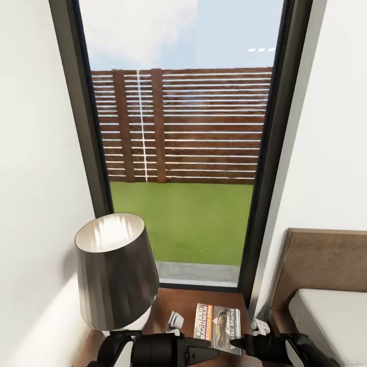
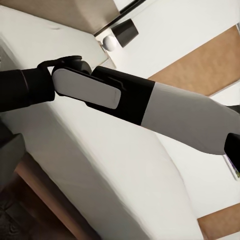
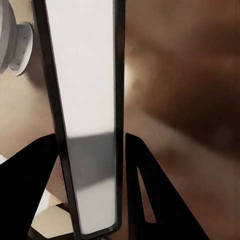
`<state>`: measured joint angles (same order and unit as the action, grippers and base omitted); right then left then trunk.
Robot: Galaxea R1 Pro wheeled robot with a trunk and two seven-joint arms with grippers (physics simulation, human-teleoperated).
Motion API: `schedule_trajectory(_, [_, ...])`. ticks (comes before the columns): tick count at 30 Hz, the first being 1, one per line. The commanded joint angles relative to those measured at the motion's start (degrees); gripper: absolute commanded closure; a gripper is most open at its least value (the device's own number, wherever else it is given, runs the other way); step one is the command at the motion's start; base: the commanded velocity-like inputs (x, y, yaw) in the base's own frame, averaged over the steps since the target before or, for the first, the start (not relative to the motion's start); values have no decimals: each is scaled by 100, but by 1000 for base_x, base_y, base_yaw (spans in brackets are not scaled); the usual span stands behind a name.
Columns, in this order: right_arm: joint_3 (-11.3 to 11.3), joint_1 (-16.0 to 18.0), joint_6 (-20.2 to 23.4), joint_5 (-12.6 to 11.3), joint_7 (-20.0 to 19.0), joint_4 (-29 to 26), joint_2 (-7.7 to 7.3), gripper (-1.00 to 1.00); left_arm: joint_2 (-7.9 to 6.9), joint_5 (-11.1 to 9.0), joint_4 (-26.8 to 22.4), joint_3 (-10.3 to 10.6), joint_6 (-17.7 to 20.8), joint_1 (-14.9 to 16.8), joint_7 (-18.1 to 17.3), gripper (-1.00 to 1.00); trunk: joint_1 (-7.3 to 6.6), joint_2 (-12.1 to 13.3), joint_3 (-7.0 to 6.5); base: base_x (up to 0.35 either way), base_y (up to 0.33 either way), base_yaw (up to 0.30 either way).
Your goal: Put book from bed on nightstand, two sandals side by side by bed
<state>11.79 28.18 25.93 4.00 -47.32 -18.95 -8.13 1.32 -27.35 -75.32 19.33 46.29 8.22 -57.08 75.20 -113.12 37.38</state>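
The book [image 1: 218,326], dark with an orange band, is low over the dark reddish-brown nightstand [image 1: 178,306], next to the lamp. My right gripper [image 1: 239,347] is shut on it at its near edge. In the right wrist view the book [image 3: 85,100] stands edge-on between the two black fingers [image 3: 145,190] of the right gripper [image 3: 90,137], which press against both covers. My left gripper [image 1: 204,351] points right at the bottom of the head view, its jaws too dark to read. The bed [image 1: 331,326] with its brown headboard [image 1: 326,260] lies at the right. The sandals are out of view.
A grey-shaded lamp [image 1: 116,270] fills the nightstand's left half. A tall window [image 1: 183,153] rises just behind, with white walls on both sides. Small white fittings [image 1: 176,320] [image 1: 260,326] sit beside the book. My right forearm [image 2: 150,100] crosses over the mattress [image 2: 100,170].
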Motion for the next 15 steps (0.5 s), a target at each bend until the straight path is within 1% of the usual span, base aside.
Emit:
schedule_trajectory(1, [50, 4, 44, 31, -32, -8, 4, 100, 0, -25, 0, 1, 33, 4, 1, -100, 22, -44, 25, 0, 0, 0])
schedule_trajectory(5, [51, 4, 44, 31, -32, -7, 4, 100, 0, -25, 0, 1, 31, 4, 2, -100, 110, -205, 96, 0, 0, 0])
schedule_trajectory(15, [51, 4, 44, 31, -32, -5, 4, 100, -2, -25, 0, 1, 29, 4, -2, -100, 110, -205, 96, 0, 0, 0])
